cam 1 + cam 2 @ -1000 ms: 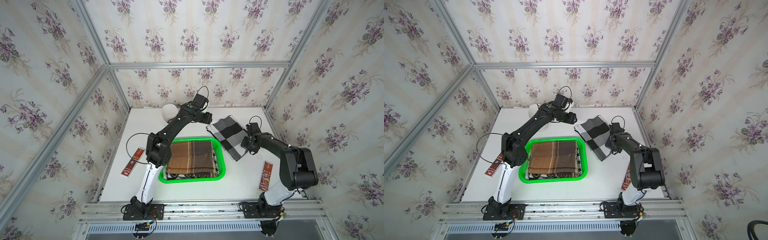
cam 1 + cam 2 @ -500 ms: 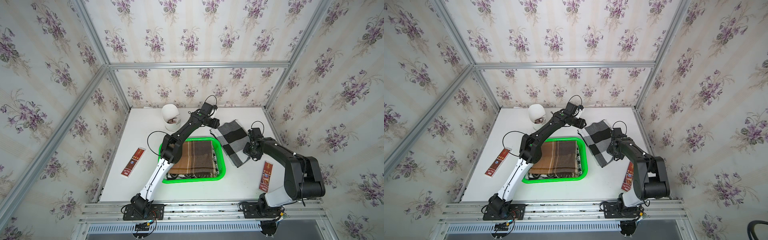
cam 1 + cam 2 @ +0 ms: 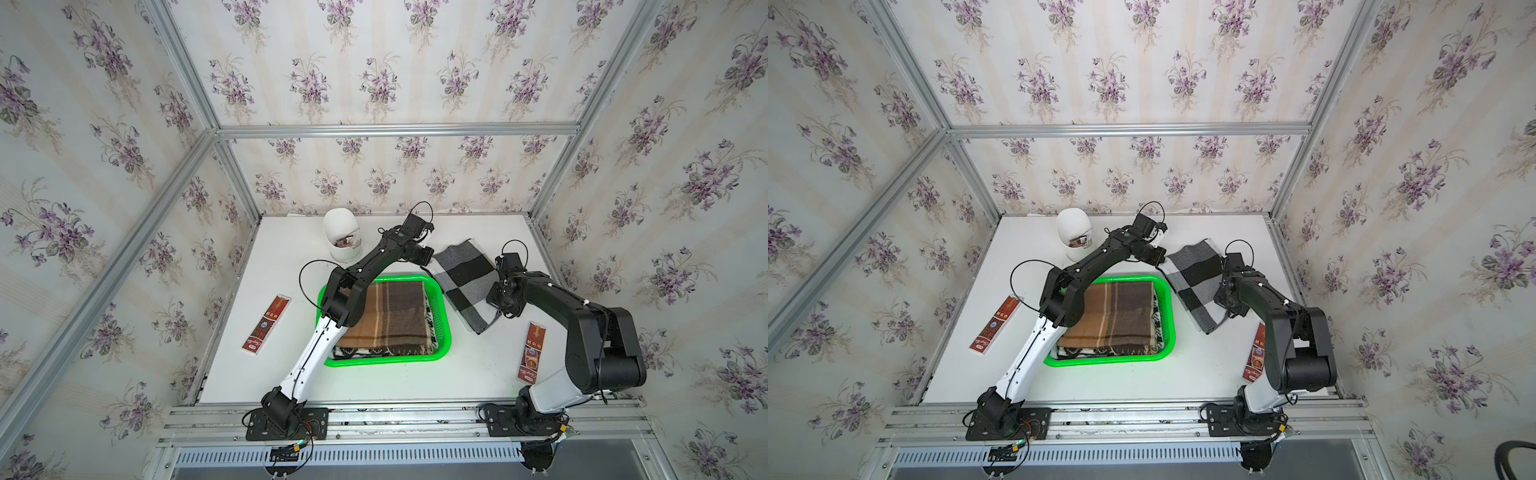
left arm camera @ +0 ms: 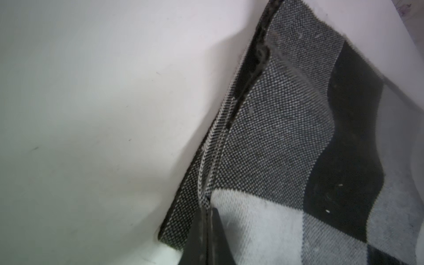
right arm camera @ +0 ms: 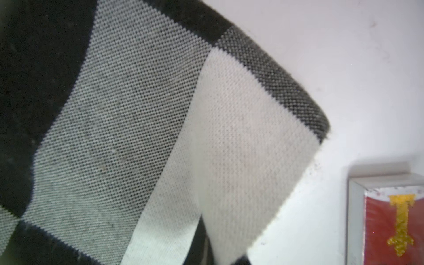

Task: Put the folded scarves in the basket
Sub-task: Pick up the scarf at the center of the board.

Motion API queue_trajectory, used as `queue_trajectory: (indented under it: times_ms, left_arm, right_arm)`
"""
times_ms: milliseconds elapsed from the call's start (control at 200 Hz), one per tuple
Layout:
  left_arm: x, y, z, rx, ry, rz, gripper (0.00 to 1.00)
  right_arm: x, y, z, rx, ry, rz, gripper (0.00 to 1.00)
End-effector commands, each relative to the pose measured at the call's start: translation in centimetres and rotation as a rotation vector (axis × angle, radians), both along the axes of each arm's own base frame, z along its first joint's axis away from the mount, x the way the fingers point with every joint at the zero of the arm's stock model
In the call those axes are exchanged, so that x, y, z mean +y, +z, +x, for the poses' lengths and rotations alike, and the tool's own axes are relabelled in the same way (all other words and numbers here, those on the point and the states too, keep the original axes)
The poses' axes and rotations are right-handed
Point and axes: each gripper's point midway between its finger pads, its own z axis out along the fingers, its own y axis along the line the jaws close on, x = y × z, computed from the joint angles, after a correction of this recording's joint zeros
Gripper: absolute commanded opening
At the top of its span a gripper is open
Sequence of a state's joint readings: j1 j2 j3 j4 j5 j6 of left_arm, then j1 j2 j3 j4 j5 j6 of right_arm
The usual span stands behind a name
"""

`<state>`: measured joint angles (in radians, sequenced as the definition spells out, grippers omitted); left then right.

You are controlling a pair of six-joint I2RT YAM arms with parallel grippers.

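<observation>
Slanting diagonally beside the basket [image 3: 386,360], folded scarf [image 3: 463,276]

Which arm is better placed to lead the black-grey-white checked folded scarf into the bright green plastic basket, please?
Left, probably: the left gripper is shut on the scarf at the corner beside the basket; the right gripper grips its opposite side.
</observation>
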<state>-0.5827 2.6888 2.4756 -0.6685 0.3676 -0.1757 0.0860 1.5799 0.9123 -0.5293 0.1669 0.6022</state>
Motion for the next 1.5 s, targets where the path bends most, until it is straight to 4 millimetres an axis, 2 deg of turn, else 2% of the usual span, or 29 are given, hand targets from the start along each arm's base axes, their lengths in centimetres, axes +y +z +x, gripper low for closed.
queue_trajectory:
  times_ms: [0,120,210,305,430,465,509,524,594,614,674,764,859,924,1019,1149,1314,1418,1493]
  left_arm:
    - [1.9,0.7,-0.8,0.042,0.049,0.047,0.0]
    - [3.8,1.2,-2.1,0.068,0.092,0.095,0.0]
    - [5.7,1.5,-2.9,0.065,0.134,0.147,0.0]
    - [6.7,2.2,-3.6,0.069,0.159,0.16,0.0]
    - [7.5,3.2,-4.1,0.079,0.187,0.172,0.0]
    - [7.5,3.6,-4.2,0.082,0.191,0.165,0.14]
    - [7.7,4.4,-4.0,0.069,0.208,0.16,0.4]
    - [7.8,4.7,-4.0,0.063,0.213,0.159,0.45]
    - [7.7,6.4,-3.3,0.012,0.223,0.14,0.54]
    - [7.7,6.9,-2.9,-0.003,0.229,0.133,0.6]
    - [7.1,7.8,-2.0,-0.022,0.223,0.105,0.64]
    - [5.6,8.1,-0.5,-0.015,0.178,0.047,0.66]
    - [3.2,7.3,0.6,-0.007,0.112,-0.03,0.69]
    - [1.9,6.1,1.2,-0.001,0.086,-0.074,0.7]
    - [1.1,3.9,1.8,0.005,0.078,-0.098,0.71]
    - [0.3,1.5,2.0,0.03,0.063,-0.117,0.71]
    - [-0.4,-0.2,0.9,0.085,0.042,-0.123,0.63]
    - [-0.5,-0.5,0.1,0.114,0.039,-0.125,0.56]
    - [-0.9,-0.4,-0.3,0.117,0.032,-0.138,0.44]
  right_arm:
    - [-0.6,0.4,1.7,-0.045,-0.01,-0.026,0.0]
    - [-0.8,0.2,3.1,-0.029,0.035,-0.054,0.02]
    - [-0.7,-0.4,3.9,-0.005,0.064,-0.062,0.18]
    - [-0.9,-0.2,4.1,-0.018,0.066,-0.074,0.35]
    - [-1.0,0.6,4.2,-0.06,0.046,-0.071,0.45]
    - [-0.9,0.8,4.2,-0.066,0.044,-0.068,0.46]
    - [-0.8,0.9,4.2,-0.072,0.042,-0.058,0.48]
    - [-0.8,0.9,4.1,-0.074,0.039,-0.054,0.48]
    - [-0.8,0.8,3.7,-0.077,0.027,-0.035,0.5]
    - [-0.7,0.8,3.5,-0.08,0.024,-0.028,0.5]
    - [-0.8,0.9,3.1,-0.094,0.01,-0.009,0.53]
    - [-0.8,0.8,2.8,-0.111,-0.001,0.025,0.57]
    - [-0.5,-0.2,2.5,-0.115,-0.006,0.092,0.62]
    - [-0.5,-1.3,2.1,-0.101,-0.029,0.14,0.62]
    - [-0.5,-2.6,1.5,-0.072,-0.047,0.183,0.62]
    - [-0.5,-2.5,1.4,-0.085,-0.041,0.188,0.62]
    - [-0.6,-3.1,1.7,-0.081,-0.049,0.207,0.6]
    - [-0.2,-3.4,2.0,-0.088,-0.045,0.236,0.58]
    - [0.4,-3.7,2.2,-0.086,-0.039,0.271,0.58]
